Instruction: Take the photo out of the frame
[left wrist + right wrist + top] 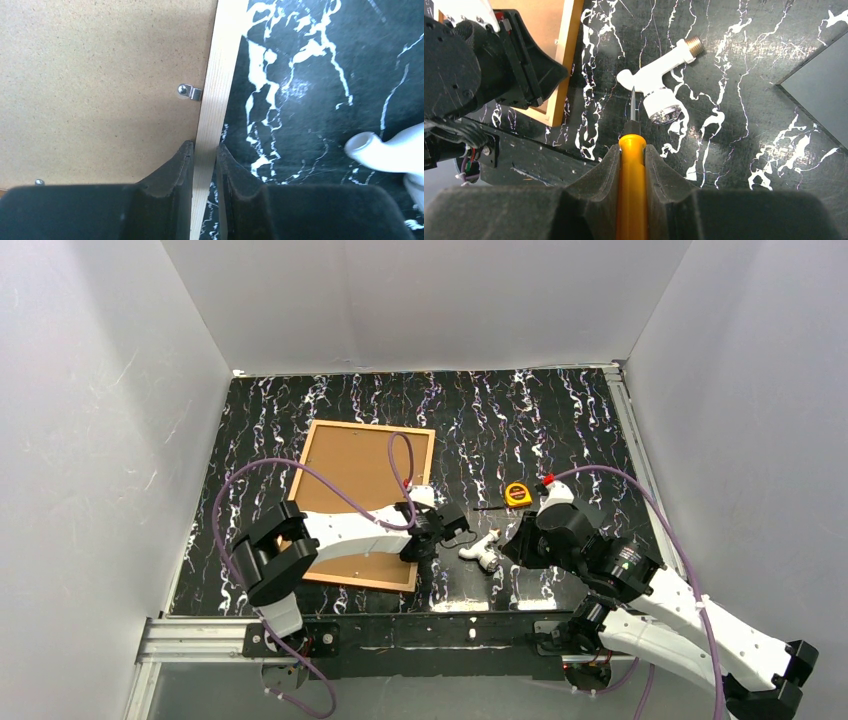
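Steadying step: the left gripper [205, 148] clamps the side rail of the frame [221, 70] near its front corner, and the right gripper [632, 148] grips a yellow-handled screwdriver [632, 195] — tip beside a white tap [664, 82]. The frame lies back-up, the photo hidden under its board [100, 75]. Next, probably, prising aside the metal clip [190, 91].
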Controlling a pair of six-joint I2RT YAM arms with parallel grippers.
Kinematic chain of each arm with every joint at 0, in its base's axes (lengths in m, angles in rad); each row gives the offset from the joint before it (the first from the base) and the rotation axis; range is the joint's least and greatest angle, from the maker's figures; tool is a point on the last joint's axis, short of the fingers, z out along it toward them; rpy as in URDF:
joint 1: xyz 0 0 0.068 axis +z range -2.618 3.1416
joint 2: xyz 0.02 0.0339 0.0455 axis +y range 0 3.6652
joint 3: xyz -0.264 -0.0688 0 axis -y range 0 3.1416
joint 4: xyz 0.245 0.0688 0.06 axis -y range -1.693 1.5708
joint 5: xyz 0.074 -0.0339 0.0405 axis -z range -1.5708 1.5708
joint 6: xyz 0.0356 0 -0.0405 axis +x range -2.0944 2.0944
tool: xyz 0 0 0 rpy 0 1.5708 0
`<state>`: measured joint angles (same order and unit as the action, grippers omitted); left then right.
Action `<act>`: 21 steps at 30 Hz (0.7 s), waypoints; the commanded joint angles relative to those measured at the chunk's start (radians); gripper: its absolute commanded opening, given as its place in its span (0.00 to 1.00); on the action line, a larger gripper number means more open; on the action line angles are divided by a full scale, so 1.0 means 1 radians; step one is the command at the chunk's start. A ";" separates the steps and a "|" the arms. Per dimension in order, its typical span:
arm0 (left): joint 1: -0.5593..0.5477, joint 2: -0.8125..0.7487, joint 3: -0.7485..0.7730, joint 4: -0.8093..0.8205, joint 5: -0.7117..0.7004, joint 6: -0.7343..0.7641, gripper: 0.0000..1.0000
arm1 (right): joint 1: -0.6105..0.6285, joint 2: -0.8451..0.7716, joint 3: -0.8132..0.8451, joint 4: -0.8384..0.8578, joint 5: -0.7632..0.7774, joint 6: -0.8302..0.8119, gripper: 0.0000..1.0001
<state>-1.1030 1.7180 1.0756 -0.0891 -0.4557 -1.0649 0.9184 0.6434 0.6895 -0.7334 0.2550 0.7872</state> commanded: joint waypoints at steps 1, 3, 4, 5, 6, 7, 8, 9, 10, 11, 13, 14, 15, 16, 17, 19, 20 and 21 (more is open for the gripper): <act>0.030 0.030 0.019 0.034 0.068 -0.082 0.08 | -0.003 0.003 -0.008 0.006 0.006 0.014 0.01; 0.048 0.020 0.000 0.095 0.136 -0.044 0.27 | -0.003 0.009 -0.010 0.006 0.011 0.014 0.01; 0.058 0.010 -0.011 0.120 0.168 -0.026 0.38 | -0.003 0.013 -0.010 0.006 0.014 0.014 0.01; 0.068 -0.007 -0.019 0.130 0.198 0.015 0.45 | -0.003 0.021 -0.010 0.008 0.017 0.012 0.01; 0.081 -0.029 -0.026 0.130 0.228 0.047 0.50 | -0.003 0.027 -0.009 0.012 0.019 0.009 0.01; 0.093 -0.055 -0.035 0.123 0.259 0.083 0.56 | -0.003 0.038 -0.008 0.019 0.022 0.005 0.01; 0.105 -0.087 -0.043 0.115 0.289 0.122 0.62 | -0.003 0.049 -0.006 0.027 0.024 0.003 0.01; 0.118 -0.121 -0.050 0.106 0.327 0.162 0.67 | -0.003 0.061 -0.004 0.037 0.026 -0.005 0.01; 0.133 -0.172 -0.053 0.078 0.368 0.209 0.70 | -0.003 0.076 -0.001 0.049 0.026 -0.010 0.01; 0.150 -0.216 -0.059 0.032 0.403 0.246 0.73 | -0.003 0.094 0.005 0.062 0.026 -0.015 0.01; 0.189 -0.314 -0.091 -0.032 0.439 0.320 0.74 | -0.004 0.137 0.026 0.097 0.014 -0.020 0.01; 0.218 -0.374 -0.121 -0.069 0.453 0.350 0.75 | -0.003 0.158 0.041 0.120 0.003 -0.025 0.01; 0.266 -0.435 -0.155 -0.092 0.490 0.381 0.75 | -0.004 0.189 0.055 0.145 -0.007 -0.032 0.01; 0.315 -0.499 -0.190 -0.119 0.527 0.409 0.75 | -0.005 0.214 0.078 0.167 -0.010 -0.040 0.01; 0.364 -0.562 -0.226 -0.150 0.547 0.446 0.75 | -0.006 0.244 0.096 0.187 -0.009 -0.047 0.01; 0.452 -0.685 -0.282 -0.226 0.545 0.512 0.76 | -0.006 0.314 0.133 0.222 -0.001 -0.063 0.01; 0.487 -0.745 -0.307 -0.258 0.535 0.544 0.76 | -0.006 0.356 0.156 0.239 0.001 -0.072 0.01; 0.514 -0.796 -0.329 -0.285 0.531 0.575 0.77 | -0.008 0.398 0.179 0.253 0.001 -0.077 0.01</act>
<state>-0.6907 1.0767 0.8440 -0.1074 0.0250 -0.6689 0.9165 0.9401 0.7559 -0.6212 0.2520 0.7521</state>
